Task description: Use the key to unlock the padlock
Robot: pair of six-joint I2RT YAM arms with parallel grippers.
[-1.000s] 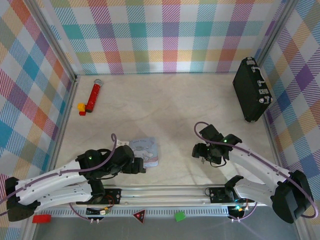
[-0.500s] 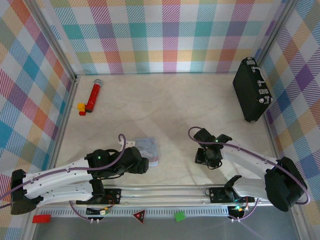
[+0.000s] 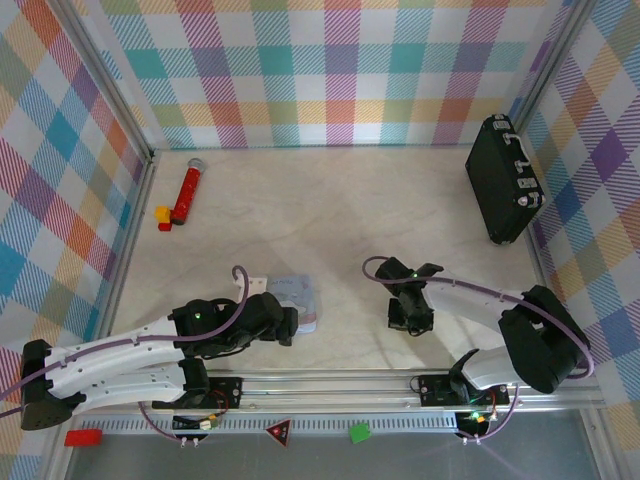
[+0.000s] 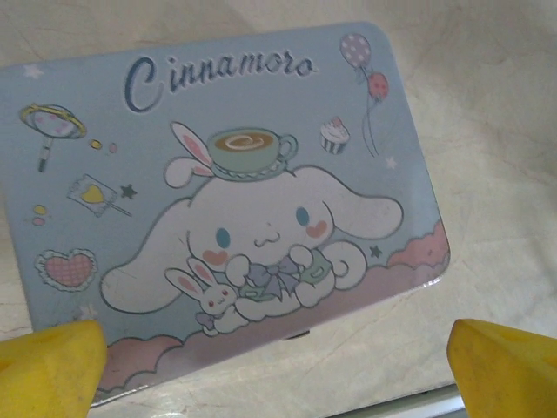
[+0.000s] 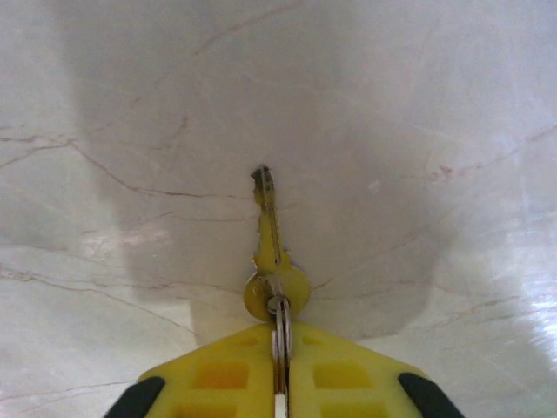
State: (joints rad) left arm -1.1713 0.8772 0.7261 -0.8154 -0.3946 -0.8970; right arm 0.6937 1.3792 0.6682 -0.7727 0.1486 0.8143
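The key (image 5: 271, 233) is a small metal key on a split ring. My right gripper (image 5: 280, 335) is shut on that ring, and the key's blade points away from the yellow fingers, low over the marble table. From above, the right gripper (image 3: 408, 318) sits low near the table's front, right of centre. My left gripper (image 4: 278, 366) is open, its yellow fingertips (image 4: 52, 361) spread over the near edge of a pale blue cartoon tin (image 4: 218, 192). In the top view the left gripper (image 3: 290, 326) is at that tin (image 3: 302, 293). The padlock is out of view.
A big black briefcase (image 3: 503, 180) leans at the back right wall. A red microphone-shaped toy (image 3: 186, 194) with small coloured blocks (image 3: 162, 217) lies at the back left. The rail (image 3: 330, 385) runs along the near edge.
My right gripper has closed on the key's ring and moved a little lower and nearer. The left gripper moved slightly right along the tin and stayed open.
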